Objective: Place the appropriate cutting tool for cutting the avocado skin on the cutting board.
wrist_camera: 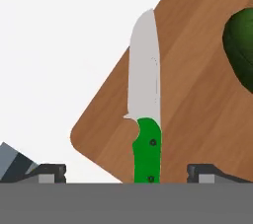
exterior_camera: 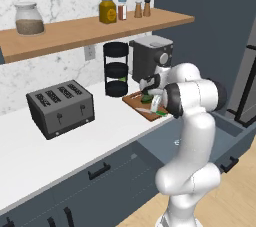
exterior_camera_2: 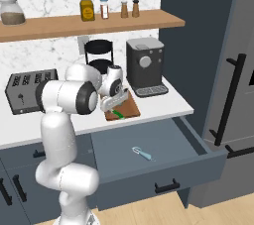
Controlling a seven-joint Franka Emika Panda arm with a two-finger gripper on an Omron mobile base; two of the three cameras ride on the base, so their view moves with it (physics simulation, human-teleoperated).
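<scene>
The cutting tool [wrist_camera: 146,99], a slim knife with a green handle and a pale blade, lies flat on the brown cutting board [wrist_camera: 197,119] along its edge, the blade tip reaching over the white counter. The dark green avocado [wrist_camera: 242,50] rests on the board to the right of the knife. My gripper [wrist_camera: 127,172] hovers just above the handle, open, its fingertips [wrist_camera: 49,171] wide apart and touching nothing. From the base, the gripper [exterior_camera_2: 115,102] hangs low over the board [exterior_camera_2: 130,110], with the green handle [exterior_camera_2: 117,115] showing below it. The avocado [exterior_camera: 146,99] sits beside the hand.
An open drawer [exterior_camera_2: 198,142] below the counter holds a light-blue utensil [exterior_camera_2: 142,153]. A coffee machine [exterior_camera_2: 144,65] stands behind the board, a black tiered rack [exterior_camera: 116,68] next to it, and a toaster [exterior_camera: 60,107] further left. A shelf [exterior_camera: 75,31] carries jars.
</scene>
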